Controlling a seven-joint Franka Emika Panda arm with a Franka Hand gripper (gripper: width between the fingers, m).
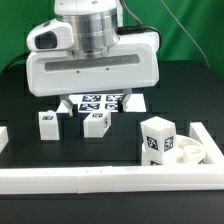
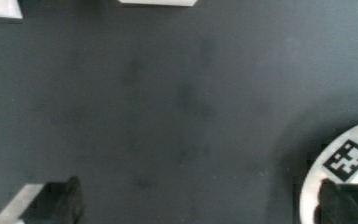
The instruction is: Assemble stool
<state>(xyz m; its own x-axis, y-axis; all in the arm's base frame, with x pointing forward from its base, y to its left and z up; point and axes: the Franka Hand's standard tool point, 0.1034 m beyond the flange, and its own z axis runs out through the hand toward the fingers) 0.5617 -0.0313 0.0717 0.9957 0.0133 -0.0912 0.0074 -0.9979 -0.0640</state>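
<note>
Hanging above the black tabletop: the tool, spread wide, nothing between its fingers.

Stool seat: round, white, on the tabletop at the exterior view's right, just behind the front rail.

First leg block: tagged, upright at the seat's edge; whether it is socketed I cannot tell.

Second leg block and third leg block: standing loose near the marker board, well apart from the seat.

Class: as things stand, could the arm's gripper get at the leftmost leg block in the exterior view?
Probably yes. The open gripper hangs above open table, and that leg block sits uncovered on the bare table, off to one side, with nothing over it.
</note>
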